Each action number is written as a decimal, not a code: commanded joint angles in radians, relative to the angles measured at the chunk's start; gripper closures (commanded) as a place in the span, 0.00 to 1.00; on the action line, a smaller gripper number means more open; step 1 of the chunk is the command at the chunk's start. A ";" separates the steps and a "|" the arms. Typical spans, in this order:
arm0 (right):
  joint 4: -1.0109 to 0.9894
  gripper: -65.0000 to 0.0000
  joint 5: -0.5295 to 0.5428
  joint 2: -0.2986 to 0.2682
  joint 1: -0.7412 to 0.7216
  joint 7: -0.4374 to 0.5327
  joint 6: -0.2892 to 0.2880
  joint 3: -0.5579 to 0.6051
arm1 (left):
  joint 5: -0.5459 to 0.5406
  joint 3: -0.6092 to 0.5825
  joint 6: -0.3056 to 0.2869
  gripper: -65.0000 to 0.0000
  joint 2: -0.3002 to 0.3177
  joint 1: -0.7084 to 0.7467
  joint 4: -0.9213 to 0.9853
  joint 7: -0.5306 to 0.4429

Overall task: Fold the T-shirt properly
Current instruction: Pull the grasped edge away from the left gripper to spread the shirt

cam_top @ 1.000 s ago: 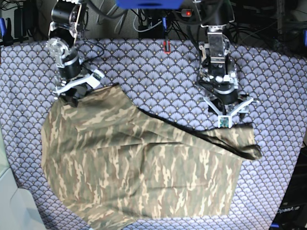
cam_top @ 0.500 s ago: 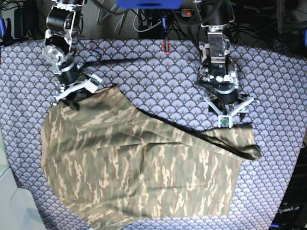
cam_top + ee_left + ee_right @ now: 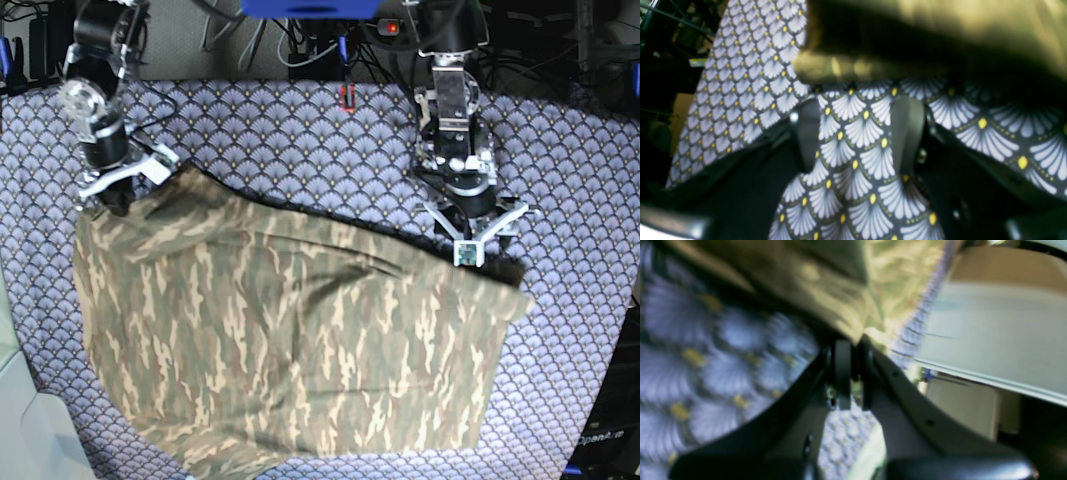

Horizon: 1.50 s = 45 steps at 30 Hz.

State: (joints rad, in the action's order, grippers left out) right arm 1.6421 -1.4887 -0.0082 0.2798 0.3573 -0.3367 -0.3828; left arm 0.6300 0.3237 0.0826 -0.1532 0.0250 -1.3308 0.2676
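Note:
The camouflage T-shirt (image 3: pixel 290 340) lies spread over the front half of the table. My right gripper (image 3: pixel 108 200) is at the shirt's far-left corner. In the right wrist view its fingers (image 3: pixel 842 366) stand together with an edge of the T-shirt (image 3: pixel 826 283) pinched at the tips of the right gripper (image 3: pixel 853 346). My left gripper (image 3: pixel 478 232) hovers at the shirt's far-right edge. In the left wrist view the left gripper (image 3: pixel 857 130) is open, with only patterned tablecloth between its fingers (image 3: pixel 907 130), and the T-shirt (image 3: pixel 923 30) lies just beyond them.
The purple-grey fan-patterned tablecloth (image 3: pixel 300 140) covers the table. A pale bin (image 3: pixel 20 420) stands at the front left, also seen as a pale bin (image 3: pixel 990 316) in the right wrist view. Cables and a small red object (image 3: pixel 347 97) sit along the back edge.
My right gripper has shut on the shirt's far-left corner and drawn it left and back. The shirt's far edge has pulled straighter, and the bunched right corner has flattened. The left arm has stayed put.

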 commanded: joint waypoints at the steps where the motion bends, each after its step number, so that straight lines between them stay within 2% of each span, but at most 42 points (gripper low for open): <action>1: 0.019 1.00 0.005 -0.005 0.000 0.010 0.018 -0.002 | 0.006 -0.004 0.012 0.49 -0.004 -0.013 -0.020 -0.021; 6: 0.020 1.00 0.005 0.001 -0.004 0.006 0.018 -0.029 | 0.006 -0.005 0.012 0.49 -0.004 -0.013 -0.020 -0.021; 13: 0.004 1.00 0.005 0.026 -0.093 0.006 0.015 -0.029 | 0.006 0.002 0.012 0.49 -0.004 -0.013 -0.022 -0.018; 15: -0.007 1.00 0.005 0.046 -0.129 0.006 -0.006 -0.031 | 0.006 0.002 0.012 0.49 -0.004 -0.013 -0.022 -0.018; 18: -0.030 1.00 0.005 0.087 -0.189 -0.001 -0.077 -0.054 | 0.006 0.002 0.013 0.49 -0.004 -0.017 -0.022 -0.017; 21: -0.067 1.00 0.005 0.115 -0.258 -0.001 -0.081 -0.077 | 0.006 0.002 0.015 0.49 -0.004 -0.018 -0.022 -0.017; 25: -0.127 1.00 0.005 0.118 -0.319 -0.005 -0.081 -0.083 | 0.006 0.004 0.015 0.49 -0.004 -0.021 -0.022 -0.017; 45: -0.478 1.00 0.005 0.115 -0.644 -0.249 -0.077 -0.081 | 0.006 0.002 0.015 0.49 -0.004 -0.013 -0.020 -0.017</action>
State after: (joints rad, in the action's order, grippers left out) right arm 1.1465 -1.4887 0.1116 -0.3325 0.1043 -0.4305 -0.4648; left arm 0.6308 0.3275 0.0830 -0.1532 0.0250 -1.3315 0.2745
